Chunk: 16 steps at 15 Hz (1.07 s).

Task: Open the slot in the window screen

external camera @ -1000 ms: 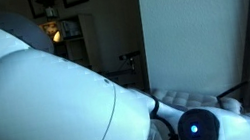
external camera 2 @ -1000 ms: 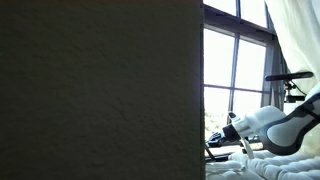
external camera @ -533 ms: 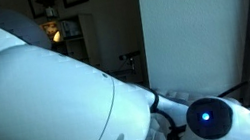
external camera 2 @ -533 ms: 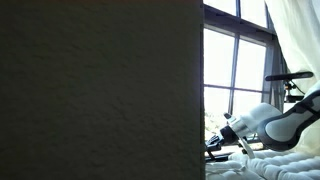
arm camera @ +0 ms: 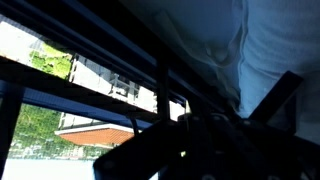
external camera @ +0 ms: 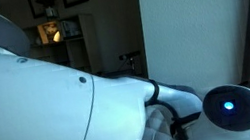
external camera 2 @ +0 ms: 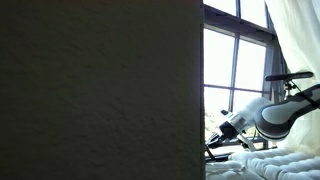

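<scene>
The window [external camera 2: 236,70] with dark frame bars fills the right part of an exterior view. My arm [external camera 2: 262,112] reaches from the right toward its lower pane, and my gripper [external camera 2: 214,137] is small and dark against the glass there. In the wrist view the gripper [arm camera: 190,140] is a black silhouette at the bottom, close below the dark window frame bars [arm camera: 120,60]. Its jaws are shut. I cannot make out the screen's slot in any view.
A dark panel [external camera 2: 100,90] blocks the left two thirds of an exterior view. A white curtain [external camera 2: 295,35] hangs at the right. My white arm body [external camera: 51,112] fills the view with the doorway [external camera: 99,34].
The arm has stretched further toward the window. Its blue-lit joint has slid to the right in the view with the doorway. The gripper stays at the lower pane.
</scene>
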Each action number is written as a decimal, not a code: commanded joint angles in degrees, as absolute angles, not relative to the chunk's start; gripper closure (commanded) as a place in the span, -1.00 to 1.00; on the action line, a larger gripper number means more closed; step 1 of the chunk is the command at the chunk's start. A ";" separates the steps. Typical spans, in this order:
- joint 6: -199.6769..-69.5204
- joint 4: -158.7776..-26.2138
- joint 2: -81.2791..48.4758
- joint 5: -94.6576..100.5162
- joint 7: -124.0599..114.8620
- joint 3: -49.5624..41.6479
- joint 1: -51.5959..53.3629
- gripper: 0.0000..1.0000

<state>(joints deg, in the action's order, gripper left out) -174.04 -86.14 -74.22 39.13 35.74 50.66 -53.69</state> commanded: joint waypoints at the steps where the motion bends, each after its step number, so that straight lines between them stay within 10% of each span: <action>1: -170.44 -85.99 -75.68 38.62 37.71 53.50 -55.34 0.99; 16: -157.61 -85.08 -76.82 11.75 64.58 57.40 -57.05 0.97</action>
<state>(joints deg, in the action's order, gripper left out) -157.22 -84.96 -78.55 16.57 61.63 58.98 -58.07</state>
